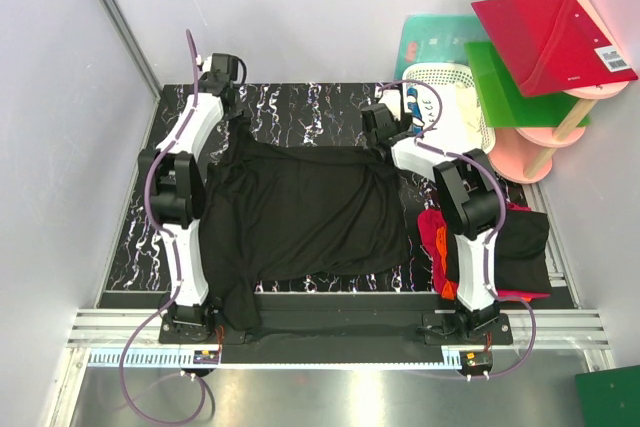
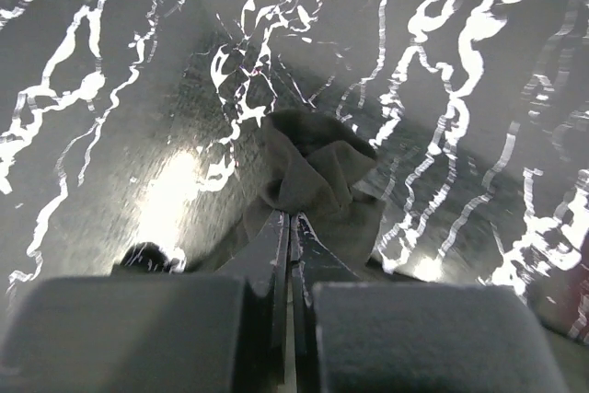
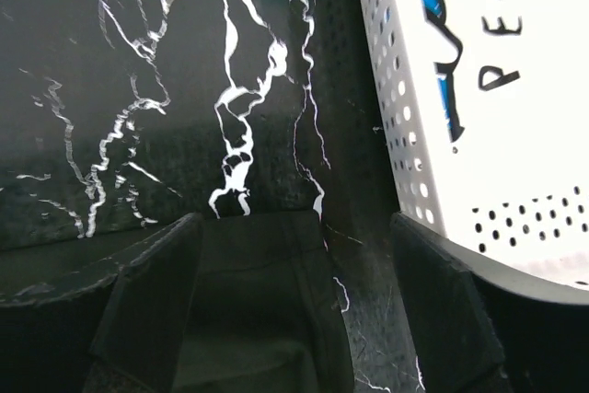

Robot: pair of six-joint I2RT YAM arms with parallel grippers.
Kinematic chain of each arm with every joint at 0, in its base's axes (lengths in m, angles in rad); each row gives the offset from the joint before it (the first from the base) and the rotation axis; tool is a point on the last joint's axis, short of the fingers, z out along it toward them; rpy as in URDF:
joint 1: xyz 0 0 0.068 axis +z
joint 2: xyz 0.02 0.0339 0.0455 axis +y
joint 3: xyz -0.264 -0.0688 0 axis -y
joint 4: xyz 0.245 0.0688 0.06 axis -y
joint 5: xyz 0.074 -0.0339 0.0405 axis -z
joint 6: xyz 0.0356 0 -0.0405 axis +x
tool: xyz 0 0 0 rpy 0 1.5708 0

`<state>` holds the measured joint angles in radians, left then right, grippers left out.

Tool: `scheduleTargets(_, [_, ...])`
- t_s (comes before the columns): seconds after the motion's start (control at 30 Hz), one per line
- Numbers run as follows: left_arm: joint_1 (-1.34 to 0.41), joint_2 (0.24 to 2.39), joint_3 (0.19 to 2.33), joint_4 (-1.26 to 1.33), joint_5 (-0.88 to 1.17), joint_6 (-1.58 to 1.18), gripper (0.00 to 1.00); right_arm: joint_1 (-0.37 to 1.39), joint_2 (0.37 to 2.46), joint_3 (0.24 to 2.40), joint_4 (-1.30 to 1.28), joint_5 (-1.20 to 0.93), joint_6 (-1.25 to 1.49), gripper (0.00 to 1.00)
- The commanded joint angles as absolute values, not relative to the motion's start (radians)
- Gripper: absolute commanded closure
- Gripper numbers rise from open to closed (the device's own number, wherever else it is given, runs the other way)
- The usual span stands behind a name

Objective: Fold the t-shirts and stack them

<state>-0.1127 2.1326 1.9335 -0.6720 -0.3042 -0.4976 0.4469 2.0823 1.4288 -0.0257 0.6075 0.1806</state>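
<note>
The left gripper [image 2: 287, 232] is clenching the 11 o'clock corner of the black t-shirt [image 1: 300, 212], which is lying spread across the mat [image 1: 300, 107]. The right gripper [image 3: 294, 227] is straddling the 1 o'clock corner, jaws parted. Closing there first, then lifting both corners evenly, is looking wisest. The basket [image 1: 470, 112] is crowding 1 o'clock, while 6 is offering more room.

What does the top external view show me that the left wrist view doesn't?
Only top external: the whole black t-shirt spread out, the pile of shirts at the right, and the white basket. Only left wrist: that the left gripper is shut on a bunched corner of it. Both: the black marbled table and the shirt itself.
</note>
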Motion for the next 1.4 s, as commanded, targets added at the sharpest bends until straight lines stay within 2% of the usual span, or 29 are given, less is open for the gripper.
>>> scheduleTargets(0.0, [-0.126,2.019,1.837,-0.632,-0.391,-0.489,1.0,0.43,2.117,1.531,-0.176,0.58,0.241,0.13])
scheduleTargets(0.13, [-0.126,1.977,1.752,-0.624,-0.406,-0.502,1.0,0.419,2.051,1.494,-0.241,0.594,0.276,0.16])
scheduleTargets(0.27, [-0.127,1.956,1.683,-0.609,-0.42,-0.512,1.0,0.408,1.912,1.355,-0.247,0.589,0.302,0.17])
scheduleTargets(0.5, [-0.13,1.956,1.661,-0.598,-0.416,-0.515,1.0,0.38,1.718,1.206,-0.238,0.505,0.377,0.21])
scheduleTargets(0.8, [-0.133,1.954,1.654,-0.598,-0.428,-0.508,1.0,0.379,1.793,1.209,-0.233,0.304,0.403,0.27])
scheduleTargets(1.0, [-0.135,1.96,1.658,-0.598,-0.426,-0.508,1.0,0.376,1.816,1.212,-0.261,0.27,0.425,0.27])
scheduleTargets(1.13, [-0.138,1.973,1.66,-0.598,-0.428,-0.505,1.0,0.371,1.851,1.23,-0.265,0.233,0.431,0.34])
scheduleTargets(1.2, [-0.138,1.973,1.658,-0.598,-0.434,-0.505,1.0,0.368,1.884,1.241,-0.267,0.189,0.428,0.42])
scheduleTargets(1.37, [-0.138,1.977,1.654,-0.601,-0.452,-0.5,1.0,0.357,1.957,1.284,-0.267,0.115,0.426,0.54])
